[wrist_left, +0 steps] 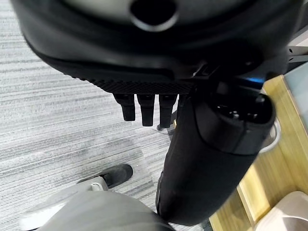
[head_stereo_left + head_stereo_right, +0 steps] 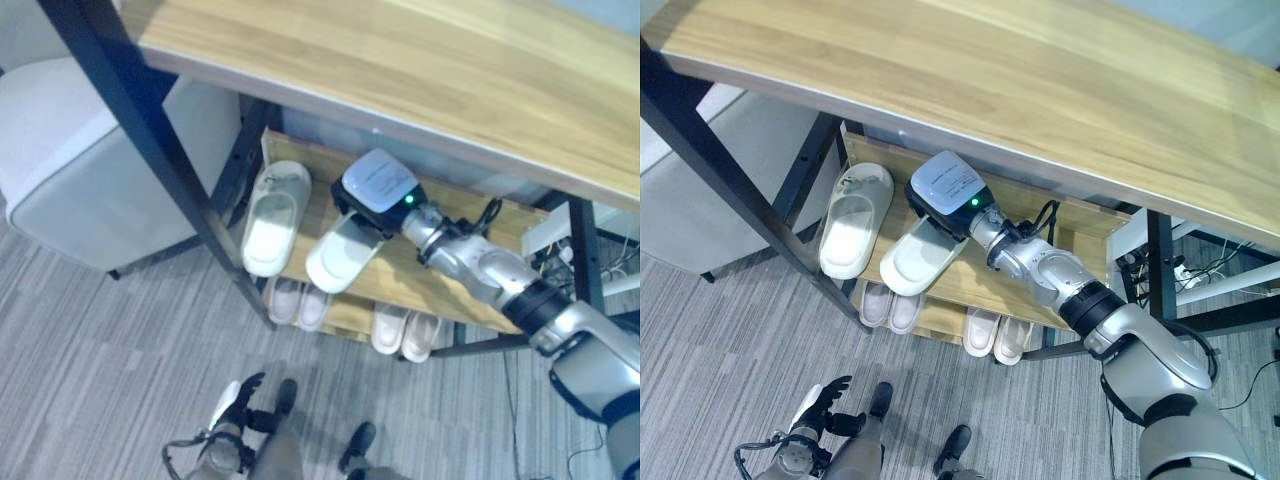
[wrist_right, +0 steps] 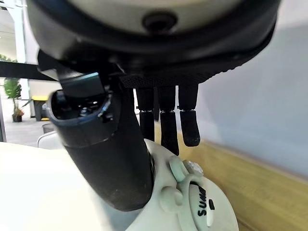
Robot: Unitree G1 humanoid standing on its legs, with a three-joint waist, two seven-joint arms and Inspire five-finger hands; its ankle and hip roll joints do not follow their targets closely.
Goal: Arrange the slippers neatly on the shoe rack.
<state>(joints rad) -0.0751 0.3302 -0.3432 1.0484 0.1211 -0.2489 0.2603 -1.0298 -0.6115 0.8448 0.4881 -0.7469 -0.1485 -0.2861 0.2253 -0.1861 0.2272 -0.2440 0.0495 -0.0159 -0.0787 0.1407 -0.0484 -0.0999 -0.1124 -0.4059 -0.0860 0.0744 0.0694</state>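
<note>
Lowest in our view, left hand (image 2: 236, 400) hangs over the carpet, fingers straight. Right hand (image 2: 940, 205) is closed on one slipper (image 2: 920, 258) overhanging the shoe rack's (image 2: 1080, 235) upper shelf front edge, beside its mate (image 2: 852, 232).

Two cream-white slippers (image 2: 850, 235) (image 2: 923, 258) are shown on a light wood-grain shoe rack (image 2: 1080, 235) with a black metal frame. Two paler, possibly pinkish-white pairs (image 2: 298, 303) (image 2: 405, 333) are seen on the lower shelf. The floor (image 2: 90, 360) is striped grey carpet. The right hand (image 3: 166, 120) is black, its wrist unit (image 2: 945, 185) white-topped with a green light. A pale grey chair (image 2: 70, 165) is shown.
</note>
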